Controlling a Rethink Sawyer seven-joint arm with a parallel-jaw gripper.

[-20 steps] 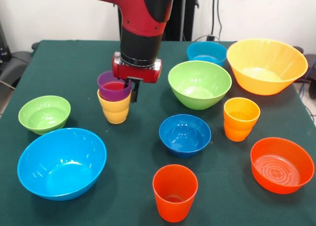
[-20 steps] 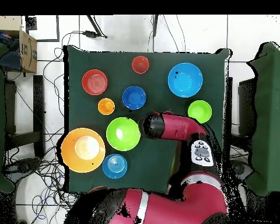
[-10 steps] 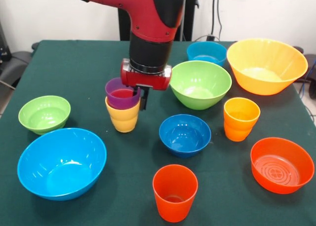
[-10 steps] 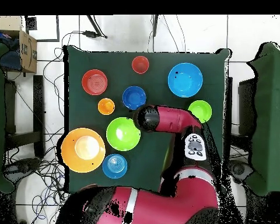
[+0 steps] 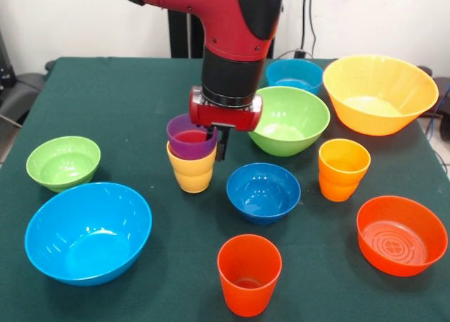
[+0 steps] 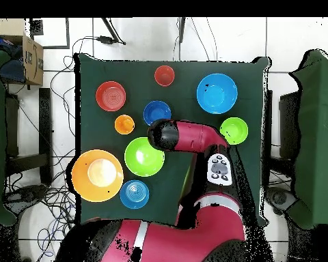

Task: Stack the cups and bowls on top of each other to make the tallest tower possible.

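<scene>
**Purple in yellow: two cups stacked, the rest still loose**

Orange-red cup [image 5: 249,273] stands nearest and single, between the large light blue bowl [image 5: 88,232] and the orange-red bowl [image 5: 401,234]. Mid-table, beside the dark blue bowl [image 5: 263,192], is my tower [image 5: 191,156]: a purple cup nested in a yellow one, its rim pinched in my fingers [image 5: 213,140]. The orange-yellow cup [image 5: 343,169] and the green bowls are not yet stacked. Dark green cloth covers the table [image 5: 119,90]; beyond it, a white wall and cables.

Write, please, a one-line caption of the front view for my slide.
Sawyer gripper at the rim of the purple cup nested in the yellow cup, among scattered bowls on the green table.
</scene>
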